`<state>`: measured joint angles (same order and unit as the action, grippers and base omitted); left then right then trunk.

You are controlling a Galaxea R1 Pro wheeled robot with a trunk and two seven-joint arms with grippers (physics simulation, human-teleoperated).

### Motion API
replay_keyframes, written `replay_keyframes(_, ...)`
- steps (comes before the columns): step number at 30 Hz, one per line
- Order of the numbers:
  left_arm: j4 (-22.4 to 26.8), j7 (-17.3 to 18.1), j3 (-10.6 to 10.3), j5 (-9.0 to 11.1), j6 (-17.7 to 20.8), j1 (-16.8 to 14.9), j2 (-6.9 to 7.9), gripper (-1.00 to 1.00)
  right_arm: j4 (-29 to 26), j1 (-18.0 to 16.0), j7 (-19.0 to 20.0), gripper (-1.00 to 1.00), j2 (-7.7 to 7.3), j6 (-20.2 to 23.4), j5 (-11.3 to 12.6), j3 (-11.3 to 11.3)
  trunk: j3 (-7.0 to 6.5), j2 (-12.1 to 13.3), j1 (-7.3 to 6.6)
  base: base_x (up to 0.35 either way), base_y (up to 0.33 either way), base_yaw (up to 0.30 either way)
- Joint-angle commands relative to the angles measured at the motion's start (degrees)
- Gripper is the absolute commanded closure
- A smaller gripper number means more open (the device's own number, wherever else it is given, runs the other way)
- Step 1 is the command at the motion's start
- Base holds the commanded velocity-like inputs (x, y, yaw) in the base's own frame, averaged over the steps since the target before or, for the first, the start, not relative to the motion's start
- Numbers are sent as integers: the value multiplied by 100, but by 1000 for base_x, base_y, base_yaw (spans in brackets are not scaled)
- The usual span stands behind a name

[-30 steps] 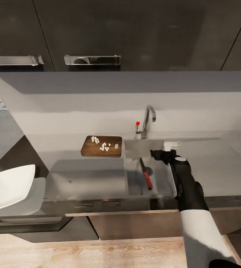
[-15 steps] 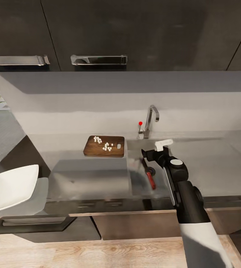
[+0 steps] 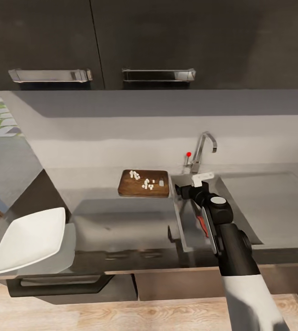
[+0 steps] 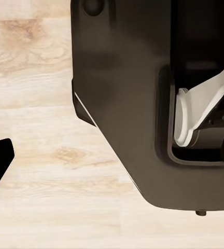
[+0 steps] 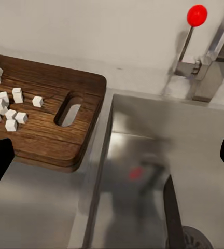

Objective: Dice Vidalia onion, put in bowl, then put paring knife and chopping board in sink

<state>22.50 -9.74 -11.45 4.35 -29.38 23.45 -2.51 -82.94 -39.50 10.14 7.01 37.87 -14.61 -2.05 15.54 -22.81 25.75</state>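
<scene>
Paring knife (image 3: 203, 224) down in the sink (image 3: 186, 236), red handle toward the front, blade (image 5: 172, 212) near the drain. Right pincer (image 3: 189, 189) spread wide and empty, lifted above the sink's rear edge since a second ago, free of the knife; so knife placed, but dice not yet bowled. At ten o'clock from the pincer, chopping board (image 3: 145, 183) on the counter (image 3: 121, 220), diced onion (image 3: 145, 182) on top. Far off at eight o'clock, white bowl (image 3: 28, 239), empty. Left pincer's state: cannot tell.
</scene>
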Motion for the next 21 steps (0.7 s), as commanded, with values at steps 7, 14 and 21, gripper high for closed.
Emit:
replay_keyframes(7,9,-37,-49,43,-10,1,4,-100,44,-5,41,-100,3,34,-60,3,10,-11,4,17,17,0)
replay_keyframes(14,9,-37,-49,43,-7,1,1,-100,58,-5,35,-100,4,43,-60,11,10,-11,4,193,146,0)
replay_keyframes(21,9,-37,-50,41,-6,1,5,-100,65,-5,32,-100,2,45,-60,20,10,-11,4,18,11,0)
